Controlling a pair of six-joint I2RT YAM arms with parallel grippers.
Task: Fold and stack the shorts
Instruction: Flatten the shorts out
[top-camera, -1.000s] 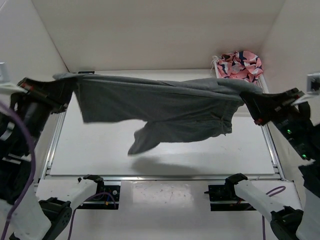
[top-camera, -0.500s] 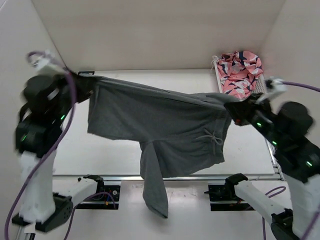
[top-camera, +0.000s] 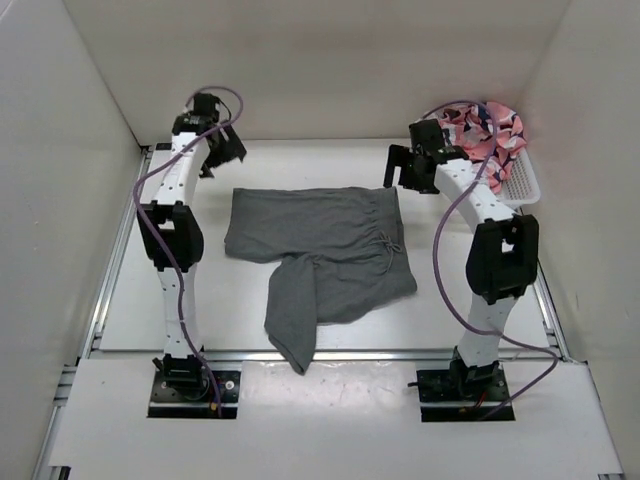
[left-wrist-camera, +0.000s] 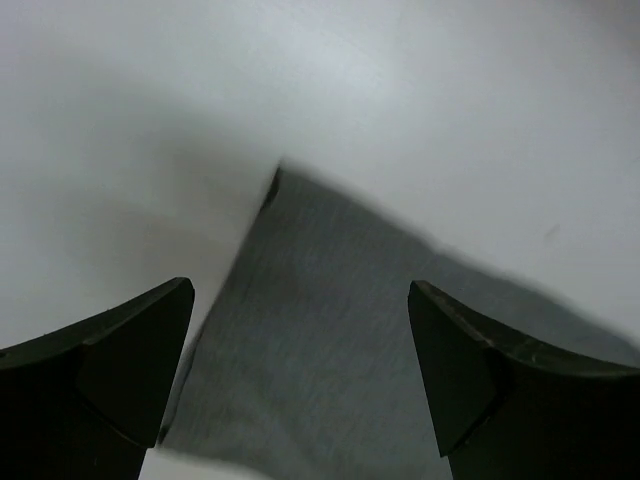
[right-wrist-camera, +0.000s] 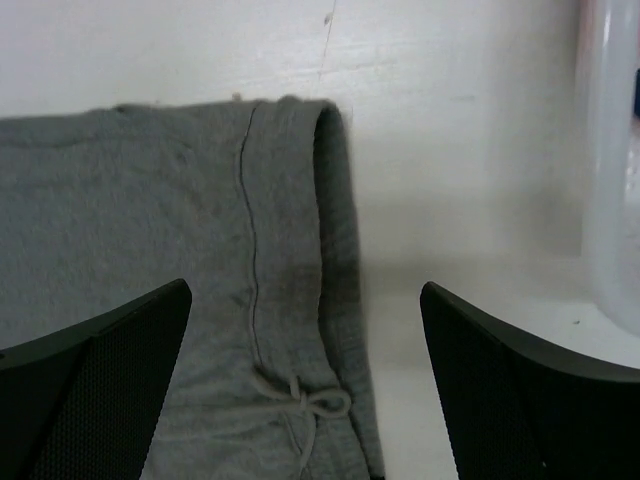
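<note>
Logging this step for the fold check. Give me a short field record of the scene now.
shorts: dark grey, spread on the table, one leg trailing toward the near edge
left gripper: open, over a far corner, holding nothing
right gripper: open, over the waistband by the drawstring
patterned garment: heaped in the white basket, far right
</note>
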